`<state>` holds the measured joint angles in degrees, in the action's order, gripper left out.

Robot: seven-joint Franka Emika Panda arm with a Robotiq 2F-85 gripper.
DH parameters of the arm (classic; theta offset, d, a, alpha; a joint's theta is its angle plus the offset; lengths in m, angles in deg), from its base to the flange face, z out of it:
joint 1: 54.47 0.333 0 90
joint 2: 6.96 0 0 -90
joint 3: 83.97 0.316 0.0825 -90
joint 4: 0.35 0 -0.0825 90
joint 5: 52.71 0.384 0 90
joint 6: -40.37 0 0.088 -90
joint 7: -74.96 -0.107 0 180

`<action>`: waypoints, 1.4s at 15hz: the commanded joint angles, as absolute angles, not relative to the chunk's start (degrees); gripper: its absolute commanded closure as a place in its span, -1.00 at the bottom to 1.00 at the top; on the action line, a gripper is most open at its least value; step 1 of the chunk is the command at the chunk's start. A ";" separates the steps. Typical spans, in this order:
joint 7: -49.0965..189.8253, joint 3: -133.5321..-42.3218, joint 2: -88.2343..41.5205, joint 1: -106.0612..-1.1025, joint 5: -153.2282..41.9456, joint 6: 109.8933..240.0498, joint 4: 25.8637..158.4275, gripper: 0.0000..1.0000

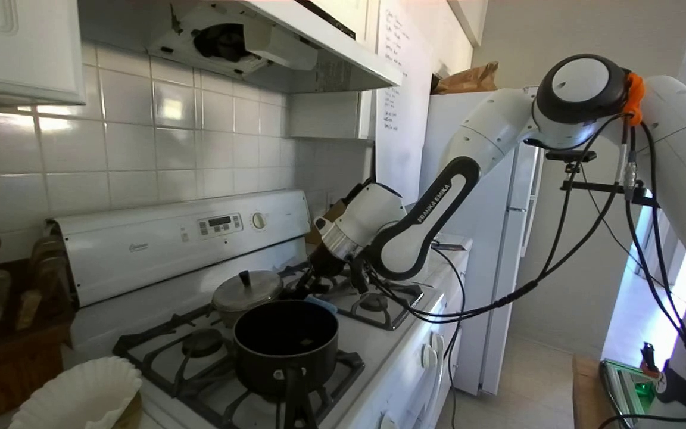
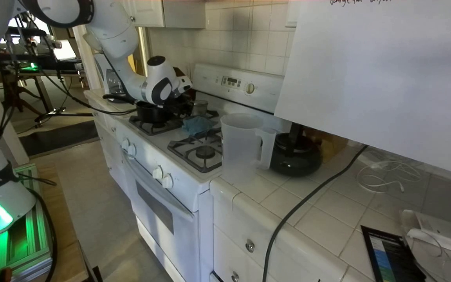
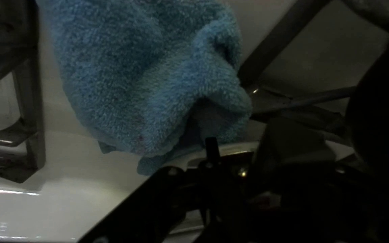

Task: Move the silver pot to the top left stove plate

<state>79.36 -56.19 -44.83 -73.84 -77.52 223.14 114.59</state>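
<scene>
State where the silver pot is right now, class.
In an exterior view, the silver pot is left of the picture's centre, below the stove's control panel and just behind the black pot.

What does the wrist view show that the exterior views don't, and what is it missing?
Only the wrist view: the looped texture and a small reddish mark on the crumpled blue terry cloth.

Only the exterior views: in both, the white jointed robot arm and the pale rectangular control panel; in an exterior view, a translucent plastic pitcher.

Both: that cloth, black metal grates and the white stovetop. The small, lidded, shiny silver pot shows in an exterior view; I can't tell whether the wrist view catches any of it.
</scene>
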 commanded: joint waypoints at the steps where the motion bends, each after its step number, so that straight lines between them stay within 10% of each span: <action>1: 85.26 -62.63 -45.91 -65.76 -73.31 225.02 110.82 0.78; 21: 85.33 -54.63 -62.54 -68.48 -75.01 233.65 98.00 0.78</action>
<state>84.71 -57.32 -59.52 -67.02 -73.93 233.16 100.93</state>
